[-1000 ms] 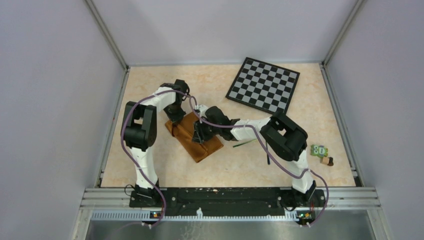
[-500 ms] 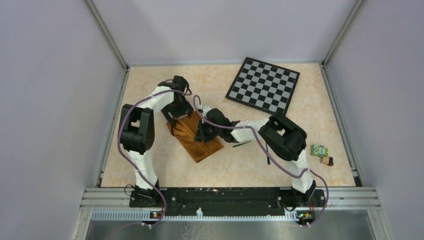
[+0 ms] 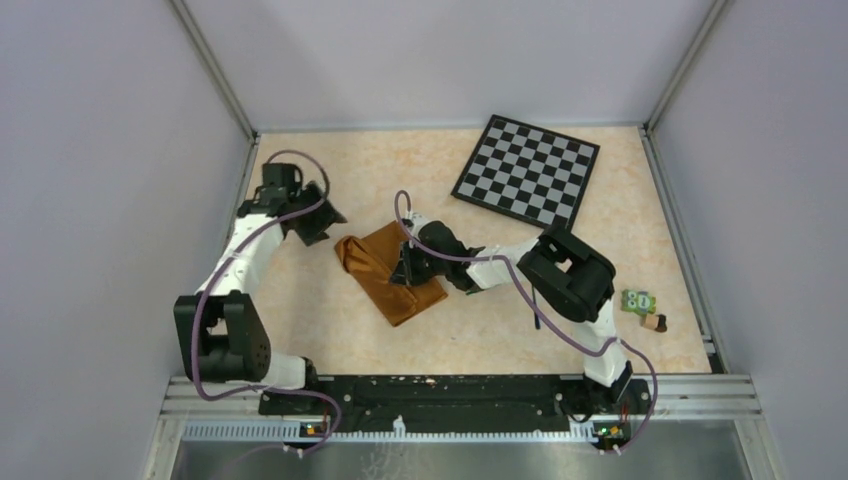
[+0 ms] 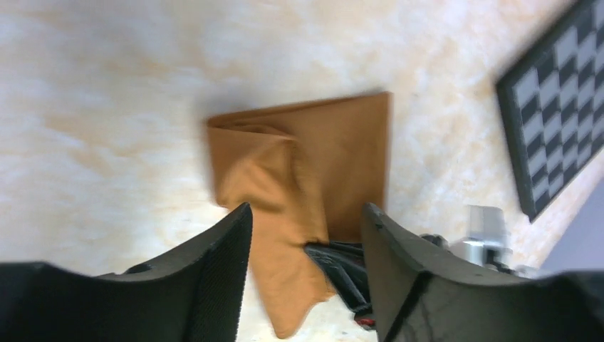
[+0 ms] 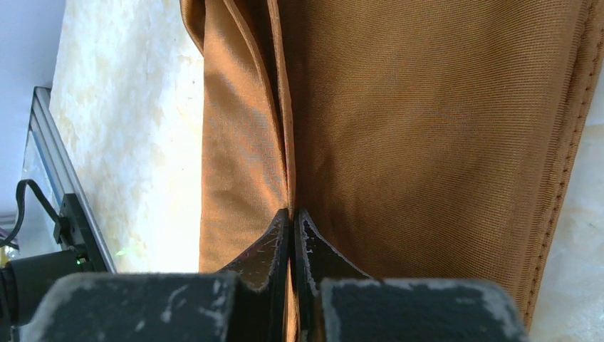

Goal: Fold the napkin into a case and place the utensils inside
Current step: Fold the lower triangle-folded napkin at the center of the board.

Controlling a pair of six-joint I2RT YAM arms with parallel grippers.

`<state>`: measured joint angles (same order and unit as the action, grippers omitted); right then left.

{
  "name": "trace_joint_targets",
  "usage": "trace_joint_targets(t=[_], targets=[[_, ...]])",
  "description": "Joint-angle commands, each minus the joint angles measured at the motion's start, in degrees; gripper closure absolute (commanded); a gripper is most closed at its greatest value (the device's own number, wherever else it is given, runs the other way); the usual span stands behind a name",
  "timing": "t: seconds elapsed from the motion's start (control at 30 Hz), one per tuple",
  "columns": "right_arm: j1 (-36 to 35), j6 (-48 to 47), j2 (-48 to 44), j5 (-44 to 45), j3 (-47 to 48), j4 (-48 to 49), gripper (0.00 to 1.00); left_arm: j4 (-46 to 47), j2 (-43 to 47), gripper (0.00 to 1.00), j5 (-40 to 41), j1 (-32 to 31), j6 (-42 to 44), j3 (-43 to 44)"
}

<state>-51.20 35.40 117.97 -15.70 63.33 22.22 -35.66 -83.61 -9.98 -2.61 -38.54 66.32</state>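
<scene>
**Left arm swings clear; right keeps its pinch**

The left arm has pulled back toward the left side of the table (image 3: 300, 335). The left gripper (image 3: 312, 218) gapes wide and empty, likely to give the fold room. The right gripper (image 5: 292, 222) stays clamped on a raised pleat of the napkin (image 3: 372, 262), probably to pin it. The rust-brown cloth lies mid-table, part-folded and long, with a stitched hem along one edge.

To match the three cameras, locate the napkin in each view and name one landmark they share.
Top external: the napkin lies mid-table, below-left of the checkered board.
Left wrist: upper centre, beyond the open left gripper.
Right wrist: fills most of the picture, a fold pinched by the right gripper.
Shared landmark: the right gripper on the napkin, in all three.
</scene>
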Motion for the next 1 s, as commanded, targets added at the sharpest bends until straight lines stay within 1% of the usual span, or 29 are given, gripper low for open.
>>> trace_joint_targets(t=[0.0,0.1,0.2,0.23,0.37,0.5,0.67,0.87,0.97], targets=[[0.3,0.9,-2.1,0.5,-1.5,0.0,1.00,9.3,2.3,0.50,-10.8,8.6,2.3,-9.5],[0.4,1.0,-2.3,0.4,-1.5,0.1,1.00,9.2,-0.3,0.66,-11.6,9.7,3.1,-10.3],[0.4,1.2,-2.3,0.1,-1.5,0.2,1.00,11.0,-3.1,0.80,-11.3,9.9,3.0,-11.4],[0.4,1.2,-2.4,0.0,-1.5,0.2,1.00,11.9,-4.2,0.83,-11.3,10.1,2.7,-11.7],[0.5,1.1,-2.5,0.1,-1.6,0.3,1.00,13.5,-7.3,0.84,-11.0,10.0,2.0,-11.5],[0.5,1.1,-2.6,0.1,-1.7,0.5,1.00,14.7,-8.3,0.85,-10.7,10.1,1.9,-11.0],[0.6,1.2,-2.5,-0.4,-1.9,1.2,1.00,16.6,-10.9,0.87,-12.9,9.8,1.3,-11.2],[0.5,0.9,-2.8,-0.2,-1.3,0.2,1.00,20.6,-12.7,0.88,-14.9,7.7,-0.7,-12.0],[0.6,0.7,-3.2,0.2,-1.4,-0.3,1.00,21.5,-13.1,0.88,-14.5,6.6,-1.5,-11.6]])
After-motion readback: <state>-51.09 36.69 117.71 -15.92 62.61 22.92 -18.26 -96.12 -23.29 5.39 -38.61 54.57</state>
